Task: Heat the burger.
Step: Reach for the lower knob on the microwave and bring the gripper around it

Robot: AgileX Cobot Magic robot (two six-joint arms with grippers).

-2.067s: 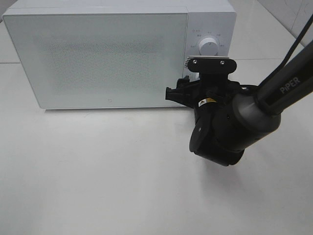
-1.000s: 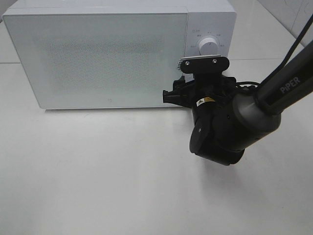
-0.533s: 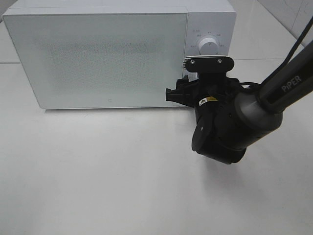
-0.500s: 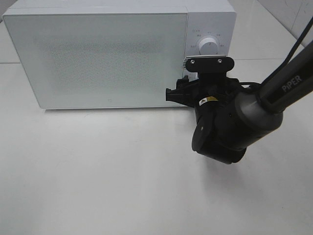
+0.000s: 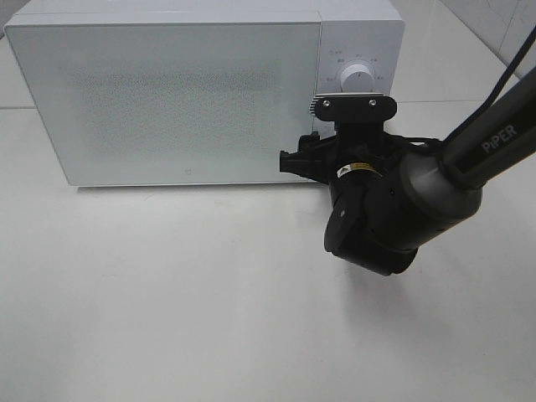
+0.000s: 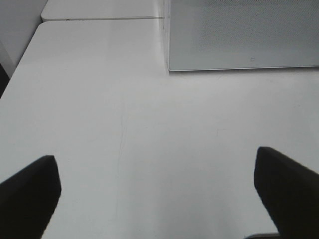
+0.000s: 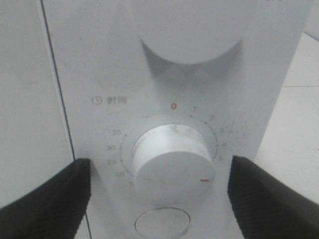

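On the left, the left gripper (image 6: 159,199) hangs over the bare white table (image 6: 149,129). Its two dark fingers (image 6: 30,194) stand far apart with nothing between them, and both are cut off by the edge of the wrist picture. This arm does not appear in the high view.

Behind it stands the white microwave (image 5: 167,100) with its door (image 5: 176,92) shut. The speckled pane is too cloudy to see through. The burger shows in no view, so where it lies cannot be told.

To the right of the door is the control panel (image 5: 360,42). From above, only the upper knob (image 5: 356,77) shows. The lower part of the panel is hidden behind the black wrist of the right arm (image 5: 394,209), which reaches in from the right edge.

The right wrist view fills in that hidden part. The timer knob (image 7: 172,159) sits in a ring of numbers, with a red 0 at the top. Its red mark (image 7: 203,179) points down and to the right, just past the 5. The upper knob is cut off at the top of this view, and a round button (image 7: 162,222) is cut off below.

The right gripper (image 7: 159,194) has its fingers (image 7: 45,199) spread, one on each side of the timer knob, and a gap shows on both sides. How close the tips come to the panel cannot be made out.
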